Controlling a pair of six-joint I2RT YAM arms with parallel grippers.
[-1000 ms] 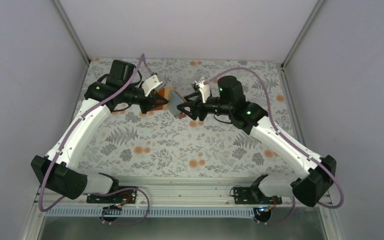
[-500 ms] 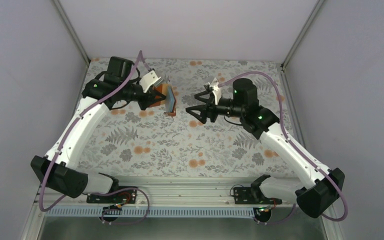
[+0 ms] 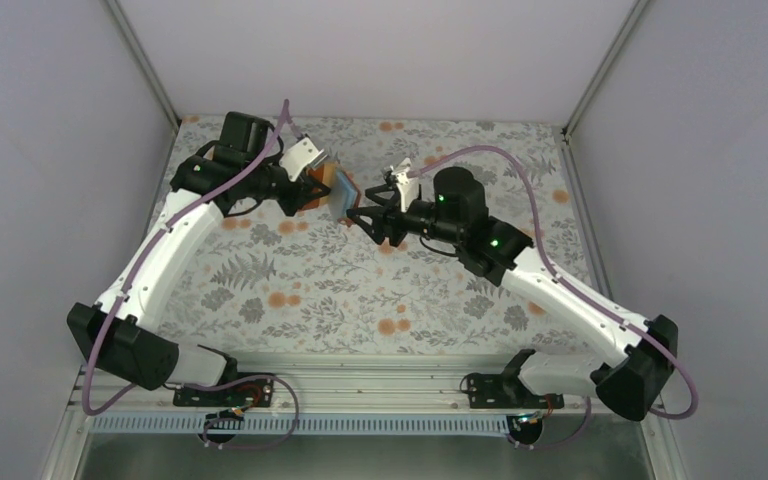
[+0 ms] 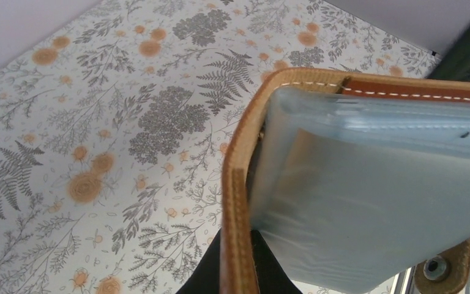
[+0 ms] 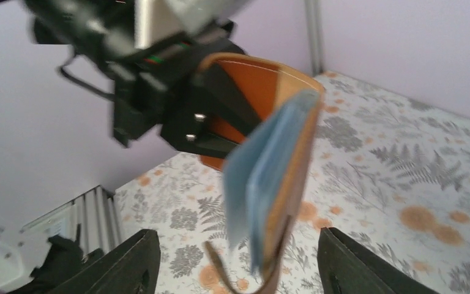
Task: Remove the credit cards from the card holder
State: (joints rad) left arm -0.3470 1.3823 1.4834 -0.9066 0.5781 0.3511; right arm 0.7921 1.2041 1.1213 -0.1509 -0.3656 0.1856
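Brown card holder (image 3: 338,197) in left gripper (image 3: 315,193), over floral table (image 3: 360,290), faces right gripper (image 3: 364,220).

Stitched tan leather card holder (image 4: 235,184), smooth blue-grey inner pockets (image 4: 373,196), matt floral-printed table (image 4: 98,122)

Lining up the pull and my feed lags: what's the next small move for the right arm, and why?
Probably ease the right gripper forward until its open fingers straddle the blue-grey pocket edge, then close. The left gripper holds the card holder up with its pockets facing the right wrist camera, and nothing is between the fingers yet.
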